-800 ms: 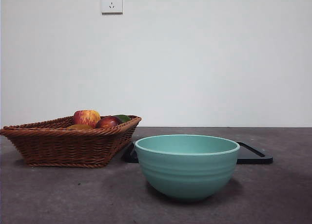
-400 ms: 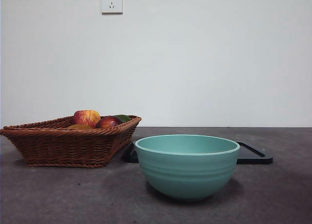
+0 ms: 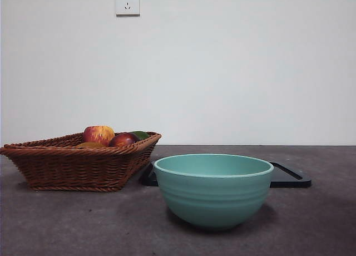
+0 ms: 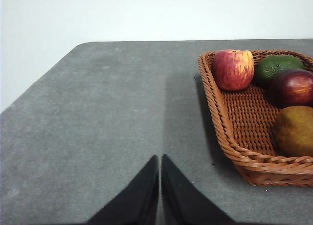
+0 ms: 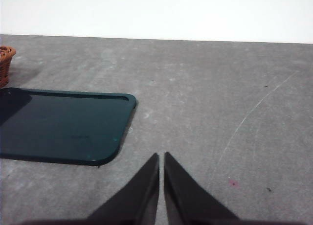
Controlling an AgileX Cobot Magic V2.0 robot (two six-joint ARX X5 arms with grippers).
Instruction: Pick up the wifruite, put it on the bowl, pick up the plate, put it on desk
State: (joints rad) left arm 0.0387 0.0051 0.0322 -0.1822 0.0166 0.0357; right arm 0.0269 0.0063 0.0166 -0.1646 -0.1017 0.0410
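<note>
The wifruite [image 4: 293, 131], a dull brown-olive round fruit, lies in a brown wicker basket [image 4: 230, 132] and barely peeks over the basket rim in the front view [image 3: 90, 145]. The teal bowl [image 3: 213, 197] stands empty and upright on the desk [image 3: 67, 222], in front of a flat black tray [image 3: 289, 178]. No plate as such is in view. My left gripper [image 4: 160, 159] is shut and empty over bare desk, beside the basket. My right gripper [image 5: 162, 156] is also shut and empty, near the tray's corner [image 5: 58, 124].
The basket [image 3: 72, 167] also holds a red-yellow apple [image 4: 233, 68], a green fruit [image 4: 276, 66] and a dark red fruit [image 4: 293, 87]. A white wall with a socket [image 3: 127, 2] closes the back. The desk's edge [image 4: 44, 78] runs beyond the left gripper.
</note>
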